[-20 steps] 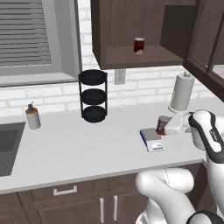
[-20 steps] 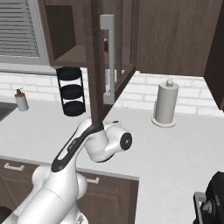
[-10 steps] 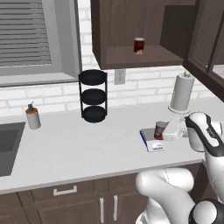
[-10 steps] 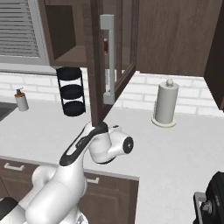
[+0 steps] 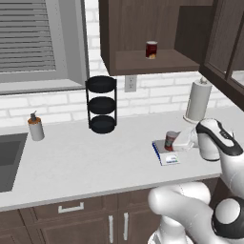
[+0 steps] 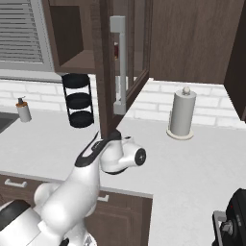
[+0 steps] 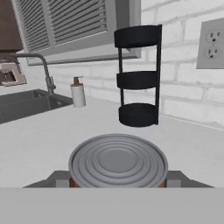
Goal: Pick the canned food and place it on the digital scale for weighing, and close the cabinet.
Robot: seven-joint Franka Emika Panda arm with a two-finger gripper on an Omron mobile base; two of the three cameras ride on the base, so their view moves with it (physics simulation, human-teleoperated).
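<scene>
The gripper (image 5: 177,142) is closed round the red can (image 5: 170,139), holding it upright on the small flat scale (image 5: 167,158) at the near right of the pale counter (image 5: 86,167). In the hand view the can's (image 7: 118,160) ribbed silver lid sits right between the finger tips, with a black three-tier round rack (image 7: 138,76), a soap bottle (image 7: 78,92) and a curved tap (image 7: 42,70) beyond it against white brick. The left base view shows the scale's blue-and-white front edge and a darker can (image 5: 151,49) on the open cabinet (image 5: 143,33) shelf. The right base view shows the cabinet door (image 6: 104,62) swung open, dark brown wood with a long vertical silver bar handle (image 6: 119,65), and a paper towel roll (image 6: 183,113).
</scene>
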